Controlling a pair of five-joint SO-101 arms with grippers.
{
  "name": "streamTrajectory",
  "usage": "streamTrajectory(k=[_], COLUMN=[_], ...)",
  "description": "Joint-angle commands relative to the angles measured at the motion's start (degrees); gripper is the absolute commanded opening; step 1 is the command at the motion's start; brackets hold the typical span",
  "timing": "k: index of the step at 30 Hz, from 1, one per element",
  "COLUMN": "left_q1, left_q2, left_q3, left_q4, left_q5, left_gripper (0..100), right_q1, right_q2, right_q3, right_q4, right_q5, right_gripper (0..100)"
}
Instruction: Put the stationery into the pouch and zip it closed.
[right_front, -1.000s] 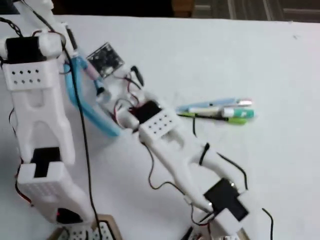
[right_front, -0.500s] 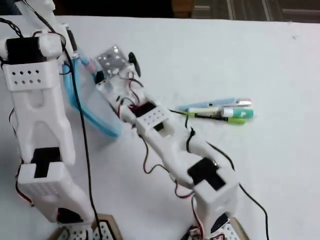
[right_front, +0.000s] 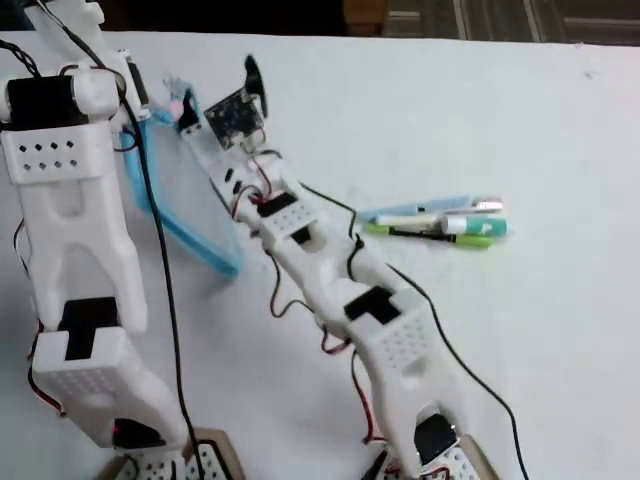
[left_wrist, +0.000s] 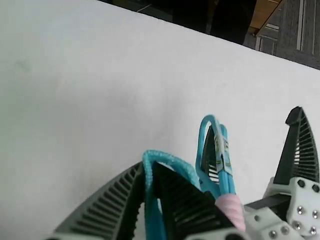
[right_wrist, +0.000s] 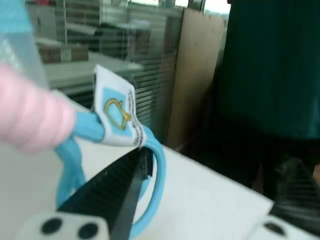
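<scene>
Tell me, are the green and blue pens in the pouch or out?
Out: the pens lie on the table, apart from the blue pouch.

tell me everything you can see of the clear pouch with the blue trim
The clear plastic pouch with light blue trim appears to be raised on edge over the white table, with one corner low. The left claw is shut on its woven blue edge. At the top, a blue loop carries a small white printed tag, with something pink beside it. The right claw is open right by the loop; whether they touch cannot be told.
</scene>
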Motion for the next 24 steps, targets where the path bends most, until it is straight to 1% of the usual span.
streamTrajectory(k=[1, 5, 7, 11, 18, 24], left_q1=[2.0, 2.0, 2.0, 2.0, 2.0, 1.9], left_q2=[1.0, 1.0, 1.0, 0.9, 0.9, 0.9], left_q3=[0.9, 0.9, 0.9, 0.9, 0.9, 0.9], left_q4=[0.4, 0.4, 0.4, 0.4, 0.4, 0.4], left_q5=[-0.4, -0.4, -0.4, -0.4, -0.4, -0.4], left_gripper=[2, 2, 2, 2, 2, 2], right_q1=[0.9, 4.4, 5.9, 6.6, 6.4, 9.7], right_q2=[2.8, 5.5, 5.5, 1.5, -11.0, -23.3], right_q3=[-10.8, -20.3, -22.7, -22.2, -9.5, -1.9], right_q4=[-3.5, -3.6, -3.6, -3.6, -3.9, -4.0], right_q5=[0.4, 0.4, 1.8, 7.3, 10.6, 12.5], right_gripper=[34.8, 22.0, 17.6, 17.0, 17.0, 16.6])
